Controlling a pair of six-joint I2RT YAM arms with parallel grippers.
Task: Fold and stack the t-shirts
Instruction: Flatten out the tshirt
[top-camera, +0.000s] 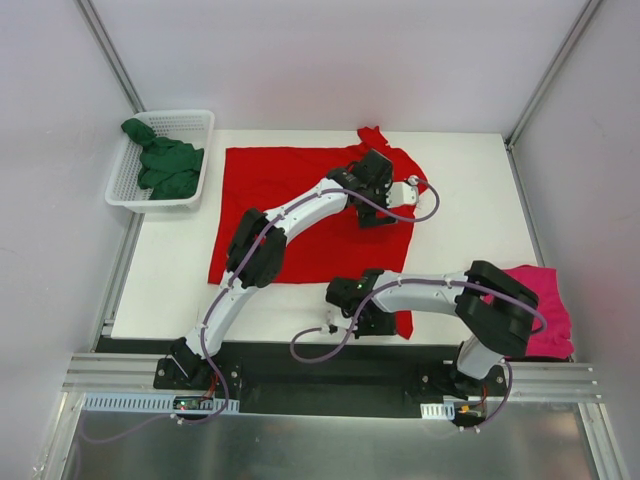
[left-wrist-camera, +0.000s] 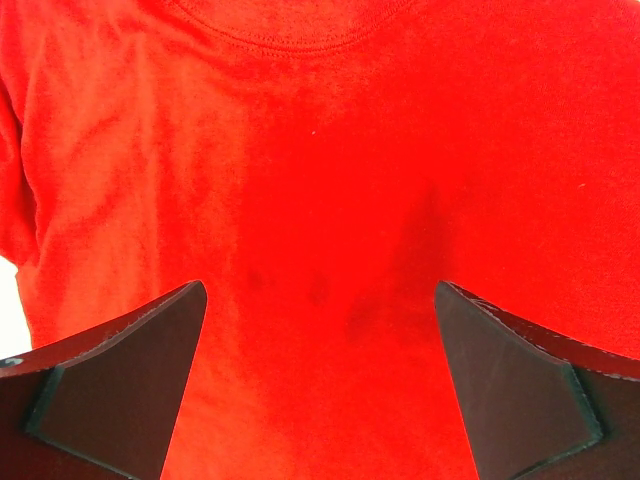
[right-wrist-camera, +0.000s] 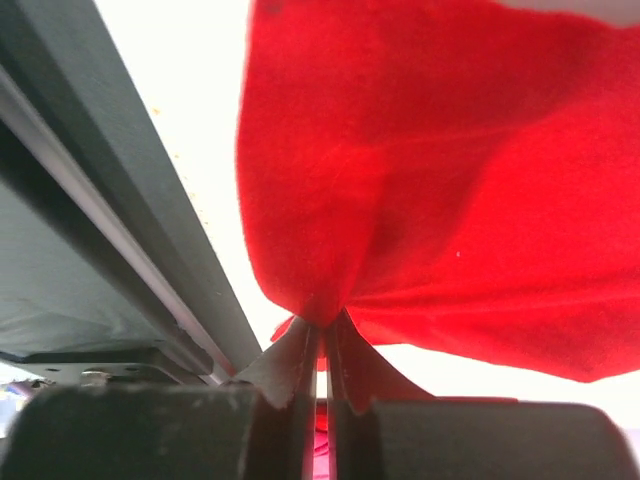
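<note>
Your right gripper (right-wrist-camera: 322, 335) is pinched shut on the near sleeve of the red t-shirt (top-camera: 300, 190) spread mid-frame on the counter (top-camera: 470, 200), your left gripper (left-wrist-camera: 320, 290) gapes empty above its chest, so the fold looks barely started: next, grip left, then lift together.

White table (top-camera: 470, 200), pale grey wall panels (top-camera: 300, 60), aluminium corner posts (top-camera: 110, 55), metal sheet (top-camera: 320, 445) below near edge; even bright light.
</note>
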